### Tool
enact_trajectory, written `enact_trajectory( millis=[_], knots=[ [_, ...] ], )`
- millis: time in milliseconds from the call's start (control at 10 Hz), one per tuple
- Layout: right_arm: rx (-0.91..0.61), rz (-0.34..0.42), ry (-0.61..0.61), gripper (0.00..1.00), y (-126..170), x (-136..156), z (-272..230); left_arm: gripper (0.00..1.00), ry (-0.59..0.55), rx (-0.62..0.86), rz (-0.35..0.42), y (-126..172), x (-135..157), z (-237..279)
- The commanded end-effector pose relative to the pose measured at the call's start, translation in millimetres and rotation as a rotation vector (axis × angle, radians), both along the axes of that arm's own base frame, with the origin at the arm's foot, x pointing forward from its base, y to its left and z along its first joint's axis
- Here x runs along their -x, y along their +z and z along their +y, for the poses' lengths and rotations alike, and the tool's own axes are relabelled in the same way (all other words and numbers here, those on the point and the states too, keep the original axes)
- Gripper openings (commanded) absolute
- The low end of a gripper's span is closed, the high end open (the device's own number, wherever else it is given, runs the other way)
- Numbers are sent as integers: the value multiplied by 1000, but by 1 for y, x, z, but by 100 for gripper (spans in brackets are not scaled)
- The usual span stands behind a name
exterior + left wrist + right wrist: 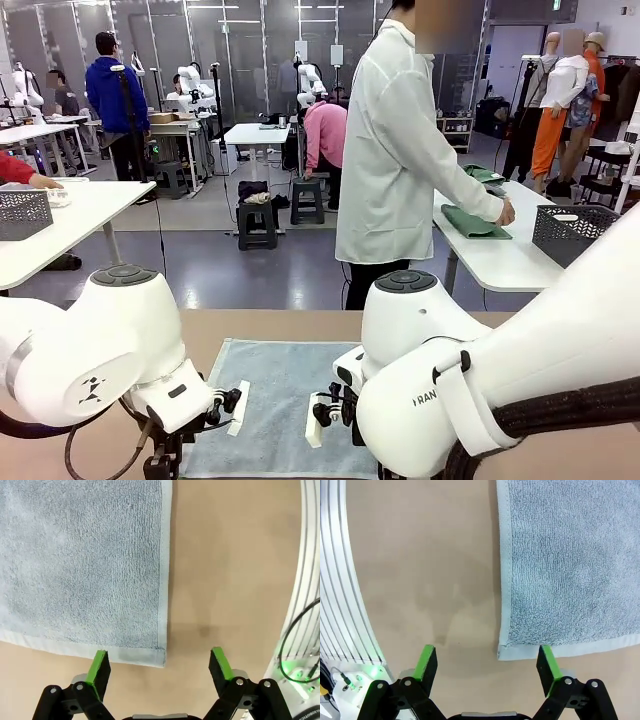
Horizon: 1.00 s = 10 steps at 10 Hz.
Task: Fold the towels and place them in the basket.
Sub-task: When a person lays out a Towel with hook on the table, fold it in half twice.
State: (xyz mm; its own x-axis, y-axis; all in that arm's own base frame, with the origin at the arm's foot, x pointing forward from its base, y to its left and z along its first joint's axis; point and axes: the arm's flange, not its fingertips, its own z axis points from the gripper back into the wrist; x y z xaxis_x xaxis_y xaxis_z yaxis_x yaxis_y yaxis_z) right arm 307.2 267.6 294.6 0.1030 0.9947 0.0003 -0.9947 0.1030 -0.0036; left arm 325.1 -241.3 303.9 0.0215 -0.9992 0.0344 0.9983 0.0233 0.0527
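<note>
Blue-grey terry towel point(85, 560), hemmed, flat on tan table point(225, 555); probably rectangular.

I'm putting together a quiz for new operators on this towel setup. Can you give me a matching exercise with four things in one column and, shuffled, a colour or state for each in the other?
Things
1. towel
2. left gripper
3. right gripper
4. person's coat

Colour or state
A. white
B. fingers open, towel on the picture's left in its wrist view
C. light blue-grey, lying flat and unfolded
D. fingers open, towel on the picture's right in its wrist view

Pairs: 1-C, 2-B, 3-D, 4-A
</note>
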Motion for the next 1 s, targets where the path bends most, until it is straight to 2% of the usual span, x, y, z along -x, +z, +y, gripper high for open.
enact_trajectory(
  millis=[0,100,200,500,600,700,800,900],
  knots=[
    [-39,0,40,100,-7,3,-12,100,-22,11,5,-7,8,11],
    [-40,-8,41,80,-7,3,-12,81,-29,-1,0,-7,9,11],
    [-39,-16,41,85,-7,2,-13,96,-31,5,5,-8,8,10],
    [-36,-15,40,85,-9,1,-13,96,-25,9,16,-10,7,12],
    [-30,-29,49,77,-10,0,-14,96,-39,-1,11,-11,7,12],
    [-39,-24,45,65,-10,-1,-14,76,-45,-12,6,-11,7,11],
    [-39,-31,46,65,-10,-1,-14,83,-46,-5,7,-11,6,11],
    [-41,-36,44,65,-9,-1,-15,83,-48,-5,3,-11,6,11]
  ],
)
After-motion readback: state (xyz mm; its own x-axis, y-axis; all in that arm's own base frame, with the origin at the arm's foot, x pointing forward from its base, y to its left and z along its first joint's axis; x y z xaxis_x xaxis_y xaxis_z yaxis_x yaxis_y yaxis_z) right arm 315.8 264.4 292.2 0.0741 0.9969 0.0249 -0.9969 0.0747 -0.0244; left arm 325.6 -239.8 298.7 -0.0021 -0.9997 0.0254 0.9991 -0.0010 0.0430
